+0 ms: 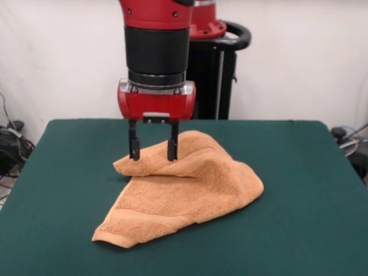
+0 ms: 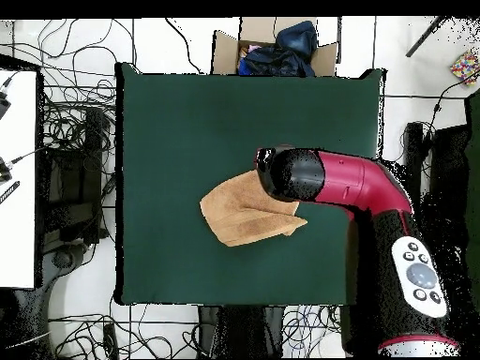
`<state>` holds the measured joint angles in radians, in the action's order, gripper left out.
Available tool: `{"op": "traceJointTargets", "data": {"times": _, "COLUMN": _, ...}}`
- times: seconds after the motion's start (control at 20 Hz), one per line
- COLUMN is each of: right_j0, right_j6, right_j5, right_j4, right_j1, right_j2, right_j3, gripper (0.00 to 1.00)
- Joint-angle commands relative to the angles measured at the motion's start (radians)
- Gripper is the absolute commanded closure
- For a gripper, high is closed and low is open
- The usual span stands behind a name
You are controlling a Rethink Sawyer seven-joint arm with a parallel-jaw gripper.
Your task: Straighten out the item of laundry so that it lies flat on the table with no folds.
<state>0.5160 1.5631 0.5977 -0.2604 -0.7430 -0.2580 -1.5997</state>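
The orange-tan towel (image 1: 184,192) lies crumpled near the middle of the dark green table (image 1: 287,172). Its far-left part is folded over on itself into a raised ridge, and a woven band shows along the near corner. My gripper (image 1: 153,156) hangs straight down with its fingers spread apart, the tips level with that folded ridge at the towel's far-left edge. I cannot tell whether they touch the cloth. In the overhead view the towel (image 2: 242,214) lies on the table (image 2: 187,112), and the red arm (image 2: 356,183) covers its upper-right part and hides the gripper.
The black pedestal (image 1: 215,69) stands behind the table's far edge. In the overhead view a cardboard box with dark clothes (image 2: 277,47) sits beyond the top edge, cables lie on the floor at the left, and a white surface (image 2: 17,178) runs along the left side.
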Motion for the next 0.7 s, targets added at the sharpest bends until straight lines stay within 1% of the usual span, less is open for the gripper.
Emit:
{"op": "traceJointTargets", "data": {"times": 0.05, "right_j0": 0.024, "right_j6": -0.141, "right_j5": 0.045, "right_j4": -0.067, "right_j1": 0.086, "right_j2": -0.106, "right_j3": 0.071, "gripper": 0.00}}
{"op": "traceJointTargets", "data": {"times": 0.2, "right_j0": 0.025, "right_j6": -0.176, "right_j5": 0.102, "right_j4": -0.082, "right_j1": 0.124, "right_j2": -0.126, "right_j3": 0.156, "gripper": 0.00}}
{"op": "traceJointTargets", "data": {"times": 0.3, "right_j0": 0.019, "right_j6": -0.184, "right_j5": 0.126, "right_j4": -0.088, "right_j1": 0.146, "right_j2": -0.136, "right_j3": 0.194, "gripper": 0.00}}
{"op": "traceJointTargets", "data": {"times": 0.45, "right_j0": 0.013, "right_j6": -0.173, "right_j5": 0.121, "right_j4": -0.097, "right_j1": 0.176, "right_j2": -0.146, "right_j3": 0.212, "gripper": 0.00}}
{"op": "traceJointTargets", "data": {"times": 0.7, "right_j0": 0.012, "right_j6": -0.156, "right_j5": 0.077, "right_j4": -0.121, "right_j1": 0.228, "right_j2": -0.159, "right_j3": 0.224, "gripper": 0.00}}
